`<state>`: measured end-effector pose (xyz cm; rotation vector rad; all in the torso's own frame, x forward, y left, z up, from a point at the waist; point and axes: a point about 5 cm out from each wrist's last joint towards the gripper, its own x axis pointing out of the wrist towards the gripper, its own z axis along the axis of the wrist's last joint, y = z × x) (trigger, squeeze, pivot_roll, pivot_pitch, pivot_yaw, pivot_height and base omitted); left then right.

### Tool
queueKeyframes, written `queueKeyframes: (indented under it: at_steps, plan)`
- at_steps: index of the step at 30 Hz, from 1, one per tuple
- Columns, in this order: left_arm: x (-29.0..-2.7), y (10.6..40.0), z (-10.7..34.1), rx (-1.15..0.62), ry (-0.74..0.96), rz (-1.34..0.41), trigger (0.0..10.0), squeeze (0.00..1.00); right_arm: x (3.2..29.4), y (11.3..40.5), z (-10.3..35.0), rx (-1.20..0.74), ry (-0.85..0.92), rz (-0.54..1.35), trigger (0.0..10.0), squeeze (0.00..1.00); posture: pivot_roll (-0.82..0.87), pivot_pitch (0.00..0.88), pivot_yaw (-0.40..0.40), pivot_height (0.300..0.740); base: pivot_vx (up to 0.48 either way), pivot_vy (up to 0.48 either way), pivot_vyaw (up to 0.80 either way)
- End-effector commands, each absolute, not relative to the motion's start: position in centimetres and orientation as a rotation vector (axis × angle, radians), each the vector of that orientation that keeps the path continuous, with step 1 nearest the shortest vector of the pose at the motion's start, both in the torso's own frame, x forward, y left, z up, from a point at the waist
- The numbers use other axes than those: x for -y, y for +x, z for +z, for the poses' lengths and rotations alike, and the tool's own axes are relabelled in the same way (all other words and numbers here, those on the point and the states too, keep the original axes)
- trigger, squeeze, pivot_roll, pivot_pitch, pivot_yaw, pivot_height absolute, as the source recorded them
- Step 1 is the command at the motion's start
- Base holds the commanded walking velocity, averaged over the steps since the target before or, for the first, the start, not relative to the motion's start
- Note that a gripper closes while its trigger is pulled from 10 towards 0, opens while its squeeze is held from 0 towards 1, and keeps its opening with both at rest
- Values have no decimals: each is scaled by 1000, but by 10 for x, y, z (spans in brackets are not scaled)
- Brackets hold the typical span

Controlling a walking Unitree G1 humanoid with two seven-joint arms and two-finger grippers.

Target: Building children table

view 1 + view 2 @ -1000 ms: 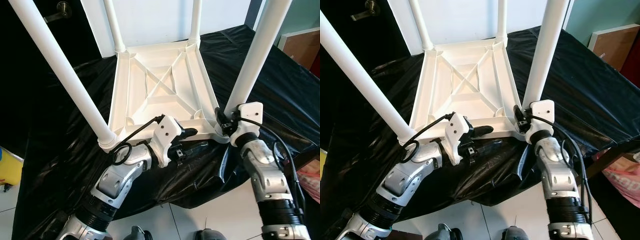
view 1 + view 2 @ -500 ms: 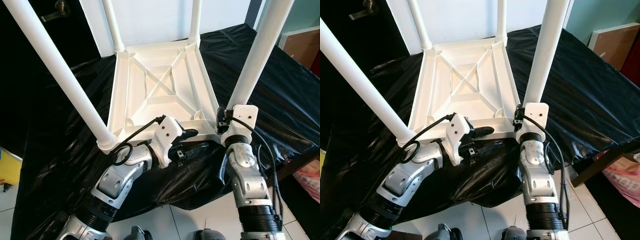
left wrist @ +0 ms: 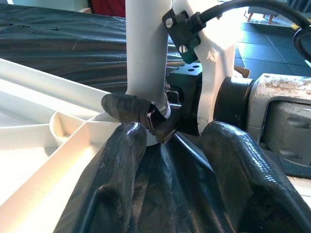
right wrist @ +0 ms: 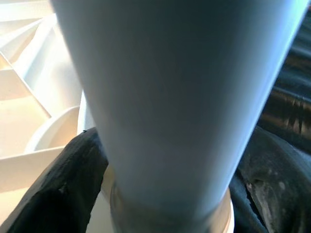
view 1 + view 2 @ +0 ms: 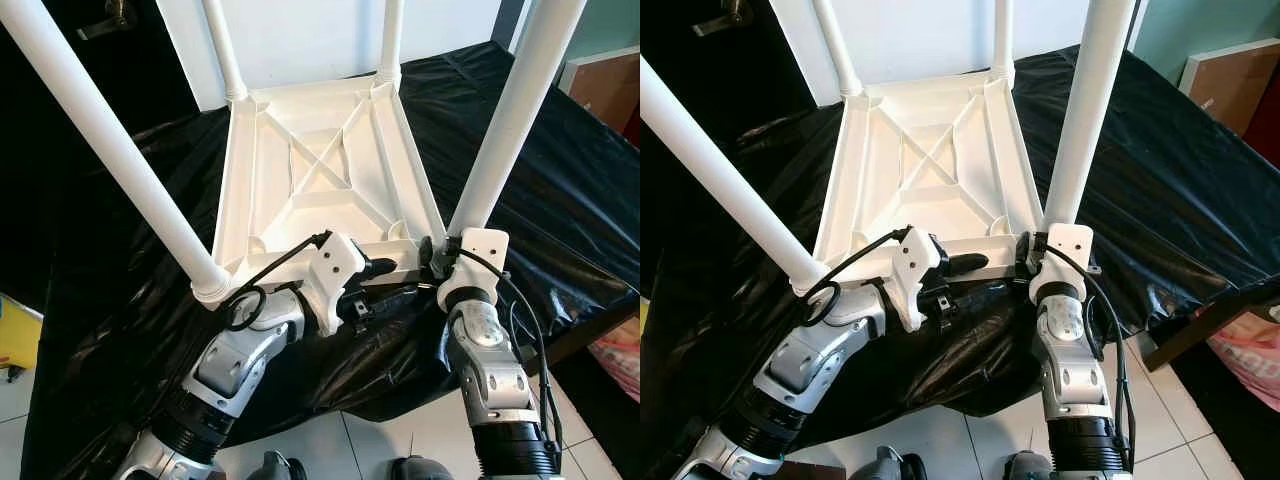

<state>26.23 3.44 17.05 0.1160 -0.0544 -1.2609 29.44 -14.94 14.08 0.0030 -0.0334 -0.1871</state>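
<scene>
Tabletop [image 5: 320, 170] lies upside down on black sheet [image 5: 560, 190] so its four legs point up for fitting. Right gripper [image 5: 436, 262] is at the base of the near right leg [image 5: 505, 130], fingers closed around it just above the corner socket, likely to seat or twist it in. Left gripper [image 5: 385, 280] sits at the tabletop's near edge, jaws spread with one finger over the rim and one above the sheet, probably steadying the frame.
</scene>
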Motion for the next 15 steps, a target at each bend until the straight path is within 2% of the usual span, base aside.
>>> queueKeyframes:
  at_steps: [1,6,7,12,15]
  plan:
    - [-33,256,170,52,115,-1317,10000,0,149,292,140,28,17,-183,10000,1000,-142,103,79,740,0,0,0]
    - [-35,259,171,55,114,-1300,10000,0,152,288,140,41,14,-173,10000,1000,-140,105,78,740,0,0,0]
    - [-39,263,172,61,117,-1273,10000,0,153,283,140,53,7,-160,10000,0,-139,106,78,740,0,0,0]
    - [-46,273,173,66,125,-1213,10000,0,156,275,138,67,-7,-138,10000,0,-138,109,78,740,0,0,0]
    - [-57,288,173,76,159,-1114,10000,0,158,267,135,66,-23,-126,10000,0,-139,116,83,740,0,0,0]
